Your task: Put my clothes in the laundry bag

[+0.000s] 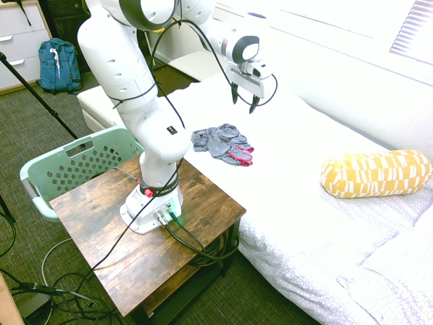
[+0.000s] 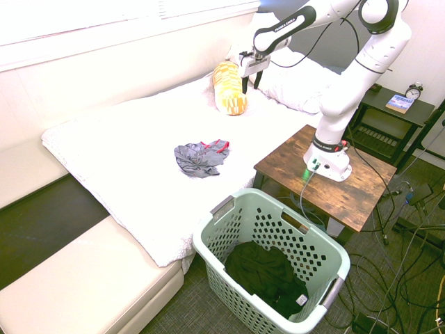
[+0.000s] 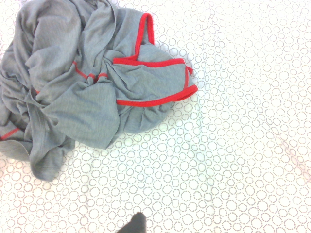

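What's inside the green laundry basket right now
The laundry basket already holds a crumpled dark garment at the bottom. Anything beneath that is covered. The grey clothes lie on the bed.

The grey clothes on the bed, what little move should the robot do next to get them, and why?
Probably lower the gripper straight toward the grey clothes. It hangs open above the white bed, holding nothing, and the clothes lie crumpled on the bed, apart from the yellow pillow. The wrist view shows the bundle off to one side, so a small shift over it may be needed first. The laundry basket comes later.
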`<control>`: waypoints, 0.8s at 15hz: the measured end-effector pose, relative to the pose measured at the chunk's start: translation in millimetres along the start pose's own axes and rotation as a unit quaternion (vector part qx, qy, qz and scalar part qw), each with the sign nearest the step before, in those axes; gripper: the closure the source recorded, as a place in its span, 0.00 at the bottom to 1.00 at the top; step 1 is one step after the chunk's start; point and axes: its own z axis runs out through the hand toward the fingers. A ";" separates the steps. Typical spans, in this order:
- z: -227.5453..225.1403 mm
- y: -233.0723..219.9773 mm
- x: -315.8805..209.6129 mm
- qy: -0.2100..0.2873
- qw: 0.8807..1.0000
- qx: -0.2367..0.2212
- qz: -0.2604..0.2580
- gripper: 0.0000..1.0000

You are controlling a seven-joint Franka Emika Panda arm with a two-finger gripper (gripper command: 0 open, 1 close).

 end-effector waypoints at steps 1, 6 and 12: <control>-0.1 -0.6 0.6 0.000 1.000 0.000 -0.001 0.00; 13.4 -20.8 10.2 0.004 1.000 0.003 -0.012 0.00; 104.0 -134.8 30.3 -0.032 0.998 0.007 -0.061 0.00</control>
